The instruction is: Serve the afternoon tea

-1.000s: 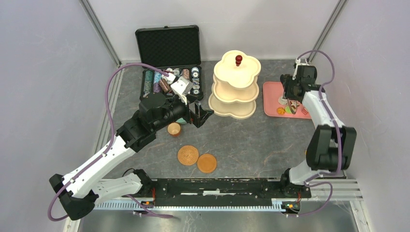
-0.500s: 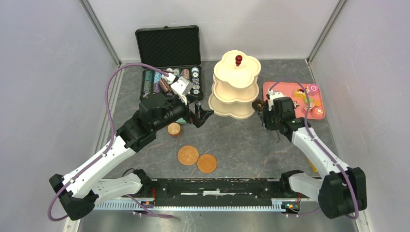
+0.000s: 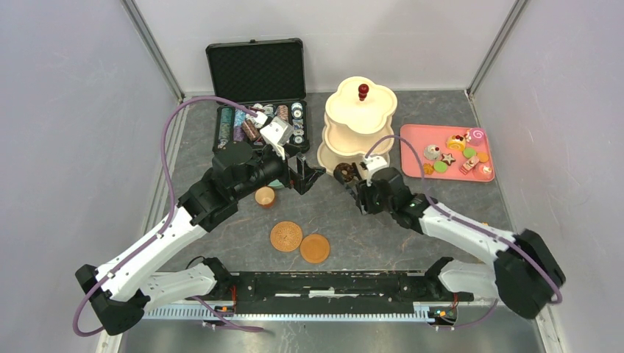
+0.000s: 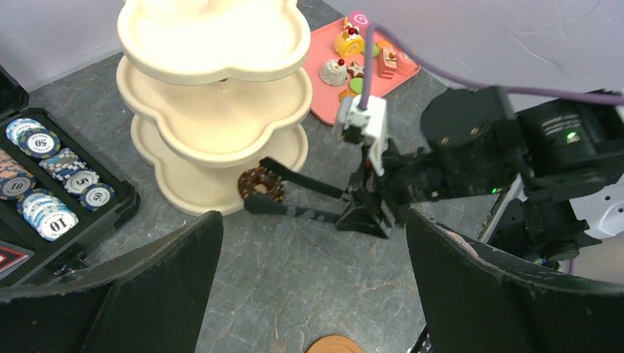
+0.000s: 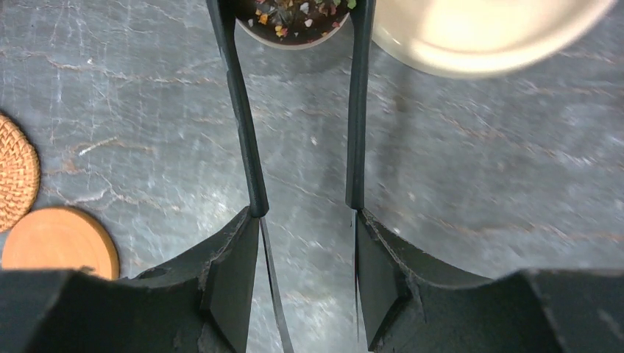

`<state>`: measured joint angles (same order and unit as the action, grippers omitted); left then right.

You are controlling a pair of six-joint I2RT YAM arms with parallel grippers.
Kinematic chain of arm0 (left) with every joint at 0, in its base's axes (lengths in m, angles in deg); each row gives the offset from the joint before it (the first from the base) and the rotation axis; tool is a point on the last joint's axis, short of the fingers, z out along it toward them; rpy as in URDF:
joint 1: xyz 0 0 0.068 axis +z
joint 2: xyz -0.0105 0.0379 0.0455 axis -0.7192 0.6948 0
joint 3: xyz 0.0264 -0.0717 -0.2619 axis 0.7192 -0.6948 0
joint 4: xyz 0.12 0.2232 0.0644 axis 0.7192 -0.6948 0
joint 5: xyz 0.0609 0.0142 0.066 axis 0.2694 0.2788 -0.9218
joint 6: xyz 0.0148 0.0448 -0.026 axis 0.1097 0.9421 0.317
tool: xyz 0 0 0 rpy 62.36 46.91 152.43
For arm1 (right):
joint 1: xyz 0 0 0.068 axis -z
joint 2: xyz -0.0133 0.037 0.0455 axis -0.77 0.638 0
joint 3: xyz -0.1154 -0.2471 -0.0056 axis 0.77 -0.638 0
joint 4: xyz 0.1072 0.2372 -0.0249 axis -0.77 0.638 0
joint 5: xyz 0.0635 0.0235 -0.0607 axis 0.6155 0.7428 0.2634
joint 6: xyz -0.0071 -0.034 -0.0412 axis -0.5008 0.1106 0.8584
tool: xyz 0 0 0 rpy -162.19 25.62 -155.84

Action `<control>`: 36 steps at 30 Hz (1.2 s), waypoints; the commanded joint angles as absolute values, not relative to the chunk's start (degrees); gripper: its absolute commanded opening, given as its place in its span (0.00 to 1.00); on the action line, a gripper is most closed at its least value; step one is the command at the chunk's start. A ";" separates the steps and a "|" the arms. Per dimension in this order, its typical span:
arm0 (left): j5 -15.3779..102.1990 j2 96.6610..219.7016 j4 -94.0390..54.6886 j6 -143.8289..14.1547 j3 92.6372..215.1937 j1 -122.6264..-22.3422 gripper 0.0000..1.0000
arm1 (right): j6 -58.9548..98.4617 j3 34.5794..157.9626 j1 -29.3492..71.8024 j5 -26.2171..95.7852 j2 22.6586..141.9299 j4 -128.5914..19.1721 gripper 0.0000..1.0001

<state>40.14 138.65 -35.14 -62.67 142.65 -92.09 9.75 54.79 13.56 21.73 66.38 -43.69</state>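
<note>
The top view looks down from above and behind both arm bases. It faces the far wall and sits far enough back to take in the whole bench (image 3: 368,243). The left wrist view rides high, looking forward and slightly down between the spread fingers of the left tool (image 3: 315,182). It faces the tiered stand (image 3: 346,110), the pink tray (image 3: 412,140) and the right tool (image 3: 346,175). The right wrist view looks down along its own fingers, very close to the bench. All three views share the stand's bottom rim and the chocolate doughnut (image 3: 342,173). Top and right wrist share the two saucers (image 3: 287,236); top and left wrist share the chip case (image 3: 254,70).
</note>
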 commanded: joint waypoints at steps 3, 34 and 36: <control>39.47 138.24 -33.11 -64.16 142.57 -92.30 1.00 | 6.19 61.22 6.49 8.94 78.84 -60.63 0.31; 39.83 137.09 -33.12 -64.33 142.72 -92.30 1.00 | 1.75 70.76 5.88 -7.25 103.14 -77.26 0.52; 39.81 137.06 -33.07 -64.33 142.68 -92.30 1.00 | 2.26 70.65 5.87 -7.45 103.63 -78.11 0.56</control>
